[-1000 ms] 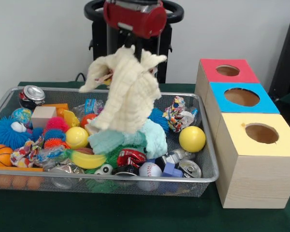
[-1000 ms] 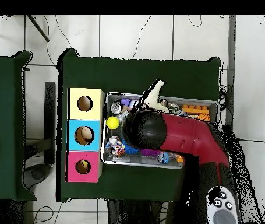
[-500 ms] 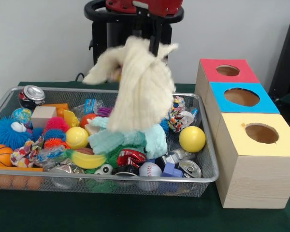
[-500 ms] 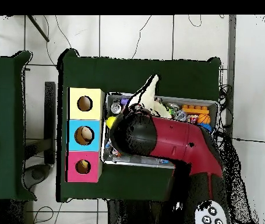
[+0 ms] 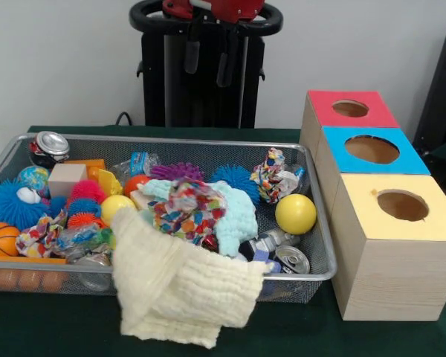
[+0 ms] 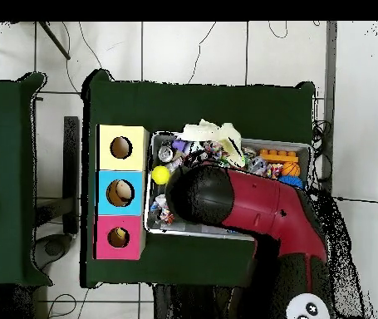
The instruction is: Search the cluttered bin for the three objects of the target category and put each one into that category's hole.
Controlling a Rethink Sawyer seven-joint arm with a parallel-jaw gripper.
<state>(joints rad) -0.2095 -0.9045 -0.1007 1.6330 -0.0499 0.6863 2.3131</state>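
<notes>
Fingers (image 5: pixel 208 58) hang apart, empty, above one draped cloth (image 5: pixel 182 290).

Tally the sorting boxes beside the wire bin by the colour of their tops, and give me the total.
Red-topped box: 1
Blue-topped box: 1
Yellow-topped box: 1
Total: 3

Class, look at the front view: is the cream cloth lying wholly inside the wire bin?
No: the cream cloth hangs over the front rim of the wire bin, its lower part draped down outside onto the green table.
</notes>
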